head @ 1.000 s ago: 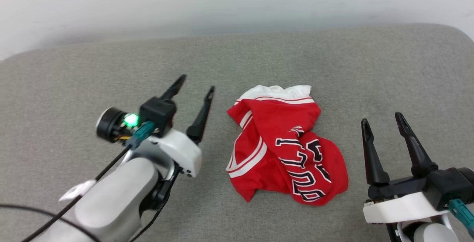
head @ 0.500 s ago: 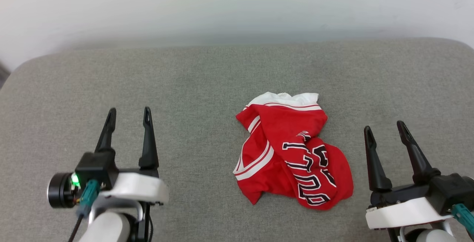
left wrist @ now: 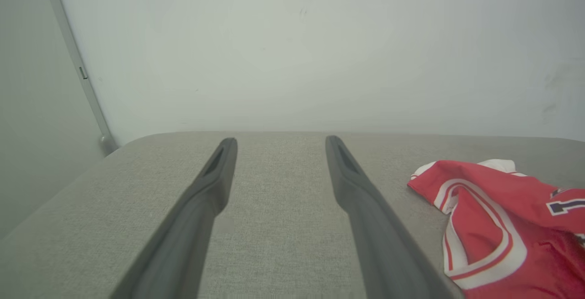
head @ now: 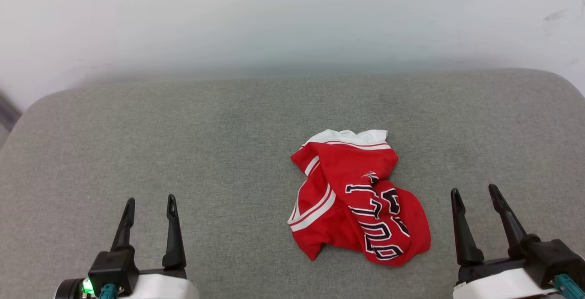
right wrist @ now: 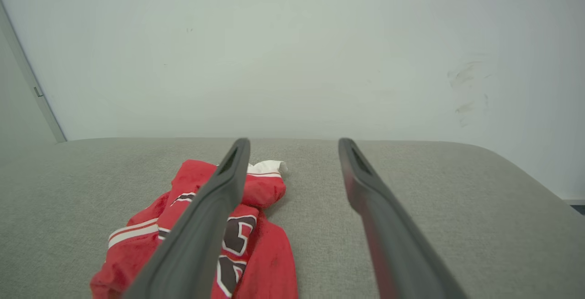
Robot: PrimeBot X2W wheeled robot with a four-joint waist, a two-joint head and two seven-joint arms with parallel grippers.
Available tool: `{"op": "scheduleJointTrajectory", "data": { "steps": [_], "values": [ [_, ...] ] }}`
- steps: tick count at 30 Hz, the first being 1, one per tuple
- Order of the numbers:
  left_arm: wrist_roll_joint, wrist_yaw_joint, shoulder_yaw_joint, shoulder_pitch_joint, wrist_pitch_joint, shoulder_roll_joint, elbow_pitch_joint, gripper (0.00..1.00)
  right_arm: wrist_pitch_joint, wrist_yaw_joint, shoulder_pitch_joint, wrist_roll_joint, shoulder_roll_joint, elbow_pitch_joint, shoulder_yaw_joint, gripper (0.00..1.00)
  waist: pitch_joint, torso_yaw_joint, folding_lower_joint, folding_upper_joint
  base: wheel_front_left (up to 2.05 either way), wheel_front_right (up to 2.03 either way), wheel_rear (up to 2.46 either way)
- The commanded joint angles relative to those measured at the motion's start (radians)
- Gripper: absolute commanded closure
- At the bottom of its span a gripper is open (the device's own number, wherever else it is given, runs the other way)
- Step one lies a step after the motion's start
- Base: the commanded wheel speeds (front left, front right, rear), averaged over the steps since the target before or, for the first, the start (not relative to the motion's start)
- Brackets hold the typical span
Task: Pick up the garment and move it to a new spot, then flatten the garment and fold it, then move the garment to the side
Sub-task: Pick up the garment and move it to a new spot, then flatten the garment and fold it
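background: plain pale wall (head: 274,15) behind the work area, a few dark scuff marks (right wrist: 464,84) on its right part.
surface: table (head: 183,152) with a grey fabric cover and rounded far corners.
garment: red jersey-style shirt (head: 356,198), crumpled in a heap on the table, a bit right of centre in my head view.
garment detail: white sleeve with red-white striped trim at the far end, black white-edged lettering twisted across the near right part. I can't read it in this state.
left gripper (head: 151,199): lower left in my head view, fingers pointing away from me, jaws spread wide with nothing between them.
left gripper vs garment: well apart, bare fabric between. From the left wrist camera the shirt lies off to the right of both fingers.
right gripper (head: 474,189): lower right in my head view, jaws wide apart and empty too.
right gripper vs garment: just beside the shirt's right edge, not touching. In the right wrist view its left finger crosses in front of the heap.
fold state: not flattened, not folded.
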Motion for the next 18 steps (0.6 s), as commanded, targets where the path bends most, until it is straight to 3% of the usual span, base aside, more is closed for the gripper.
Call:
{"op": "scheduleJointTrajectory", "data": {
  "steps": [1, 18],
  "values": [
    [0.014, -0.013, 0.012, 0.016, -0.003, -0.009, 0.002, 0.0, -0.002, 0.0, 0.013, 0.007, 0.002, 0.004, -0.003, 0.0, -0.004, 0.002, 0.0001, 0.0, 0.0, 0.0, 0.0],
    [0.111, -0.11, 0.105, 0.058, -0.003, -0.096, 0.022, 0.0, -0.002, 0.0, -0.015, 0.027, 0.002, 0.0, -0.002, 0.0, -0.008, 0.01, 0.0001, 0.0, 0.0, 0.0, 0.0]
  ]
}}
